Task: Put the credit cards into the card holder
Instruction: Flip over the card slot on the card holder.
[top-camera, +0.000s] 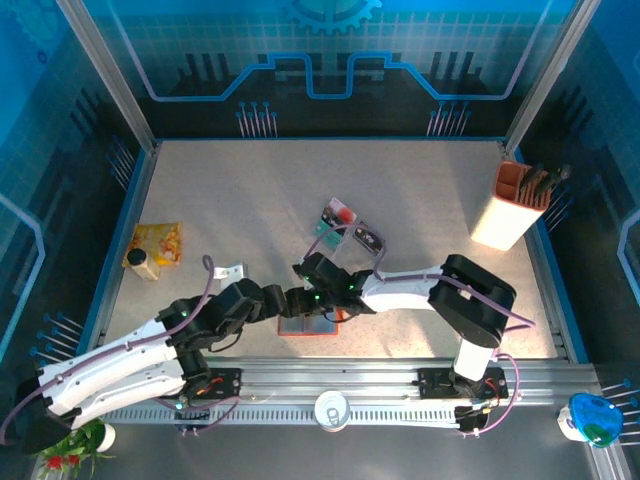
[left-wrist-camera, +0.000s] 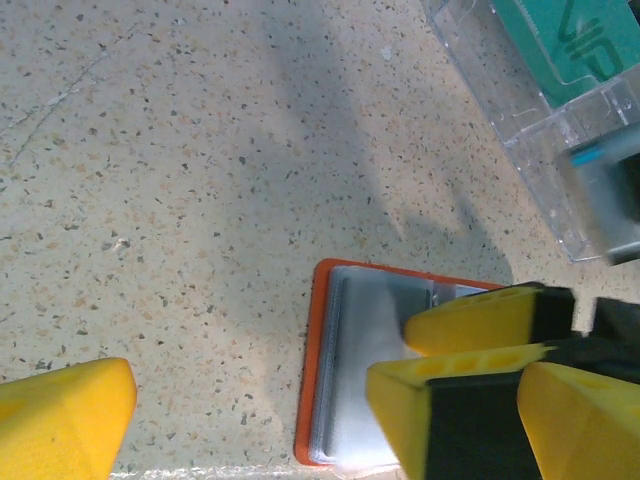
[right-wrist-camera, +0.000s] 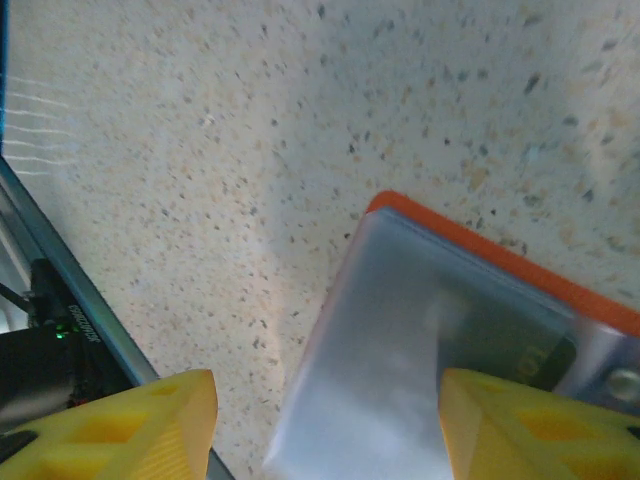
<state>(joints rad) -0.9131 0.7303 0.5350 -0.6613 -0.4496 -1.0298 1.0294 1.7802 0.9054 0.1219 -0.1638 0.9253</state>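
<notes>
Speckled beige table (top-camera: 430, 200) inside a blue-walled cage, and the card holder (top-camera: 310, 326) lies open and flat on it, grey-blue pocket facing up, close to the table's near edge. From the wrist cams we see its orange rim running along two sides. Bare tabletop comes right up to those edges, so there's lots of free room on that side of the holder.

Both arms crowd in over the holder. The left gripper (left-wrist-camera: 330, 390) has its yellow fingers spread wide and is pinching nothing; one finger is well clear of the holder's orange edge, the other is over the pocket. The right gripper (right-wrist-camera: 328, 395) hangs just above the pocket with its fingers apart too, and nothing is caught between them. We think a dark card (right-wrist-camera: 520, 350) is tucked under the clear pocket near one corner of the holder, but it's blurry.

More credit cards (top-camera: 368, 240) sit in a clear plastic tray (left-wrist-camera: 540, 150) just beyond the holder, with a teal card (left-wrist-camera: 560, 40) showing inside it. The tray's corner comes near the holder without touching it. A pen box (top-camera: 515, 205) stands well off to the holder's far right, and a yellow snack packet (top-camera: 158, 243) lies well off to its left.
</notes>
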